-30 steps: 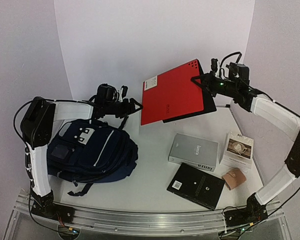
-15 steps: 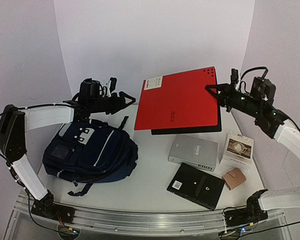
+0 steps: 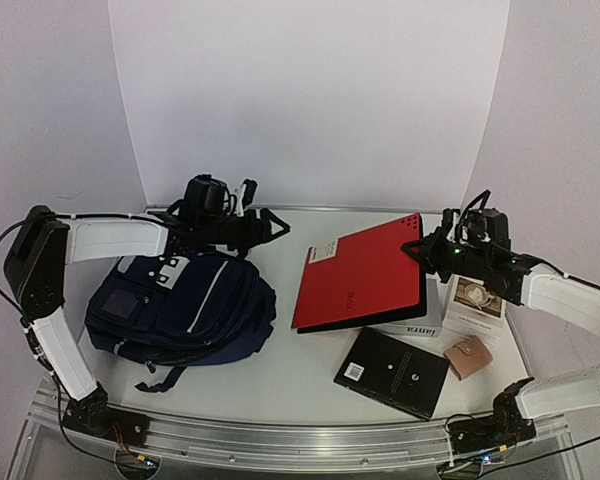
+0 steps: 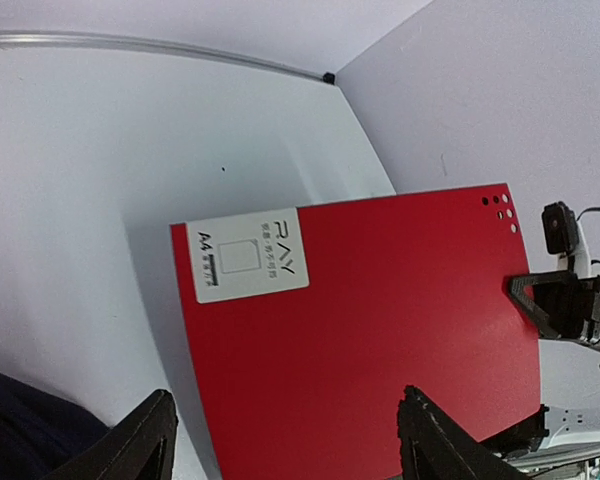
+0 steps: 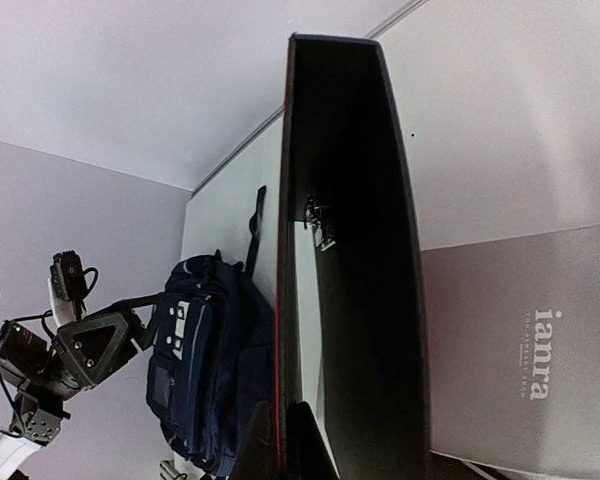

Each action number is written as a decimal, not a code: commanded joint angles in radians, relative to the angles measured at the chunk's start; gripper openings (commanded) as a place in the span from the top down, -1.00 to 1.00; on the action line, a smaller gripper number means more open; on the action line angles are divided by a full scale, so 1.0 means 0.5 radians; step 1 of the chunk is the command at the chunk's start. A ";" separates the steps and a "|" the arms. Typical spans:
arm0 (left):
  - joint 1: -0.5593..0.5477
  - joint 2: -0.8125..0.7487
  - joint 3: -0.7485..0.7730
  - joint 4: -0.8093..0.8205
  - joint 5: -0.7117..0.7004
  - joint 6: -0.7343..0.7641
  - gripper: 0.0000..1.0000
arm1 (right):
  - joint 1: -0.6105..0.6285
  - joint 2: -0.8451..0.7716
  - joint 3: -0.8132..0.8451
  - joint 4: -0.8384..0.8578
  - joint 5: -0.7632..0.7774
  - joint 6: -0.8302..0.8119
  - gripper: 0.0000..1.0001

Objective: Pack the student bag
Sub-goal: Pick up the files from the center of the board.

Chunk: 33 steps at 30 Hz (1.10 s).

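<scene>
1. Top external view showed the student bag (image 3: 185,310) lying on the left part of the bench (image 3: 280,390), under the left arm (image 3: 110,240).
2. On that arm, the left jaws stood spread, holding nothing, above the bag's far end and pointing toward a red folder (image 3: 365,285).
3. On the right arm (image 3: 550,295), the right jaws pinched the folder's right edge; the folder sloped, slightly open, over a grey box (image 5: 520,360).
4. A black book (image 3: 392,372), a tan pouch (image 3: 468,357) and a white carton (image 3: 477,300) lay on the bench's right part.
</scene>
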 commanded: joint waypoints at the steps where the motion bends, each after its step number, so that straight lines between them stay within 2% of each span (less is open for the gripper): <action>1: -0.126 0.287 0.233 -0.072 -0.010 0.062 -0.51 | 0.006 0.128 -0.001 0.213 0.176 -0.154 0.80; 4: -0.132 0.442 0.281 -0.072 -0.016 0.023 -0.51 | 0.009 0.199 -0.015 0.212 0.240 -0.210 0.65; 7: -0.135 0.575 0.330 -0.090 -0.020 0.005 -0.50 | 0.004 0.195 -0.043 0.208 0.343 -0.258 0.32; 10: -0.141 0.697 0.371 -0.124 -0.015 0.000 -0.48 | 0.002 0.198 -0.045 0.180 0.447 -0.304 0.23; 14: -0.143 0.771 0.372 -0.185 -0.087 0.000 -0.44 | -0.018 0.179 -0.038 0.117 0.506 -0.349 -0.04; 18: -0.144 0.793 0.325 -0.191 -0.183 0.017 -0.44 | -0.108 0.138 -0.080 0.076 0.520 -0.378 -0.18; 26: -0.143 0.889 0.311 -0.214 -0.165 -0.014 -0.42 | -0.238 0.339 -0.191 0.070 0.257 -0.458 -0.48; 33: -0.144 0.903 0.310 -0.212 -0.149 -0.025 -0.40 | -0.246 0.589 -0.205 0.182 -0.126 -0.600 -0.51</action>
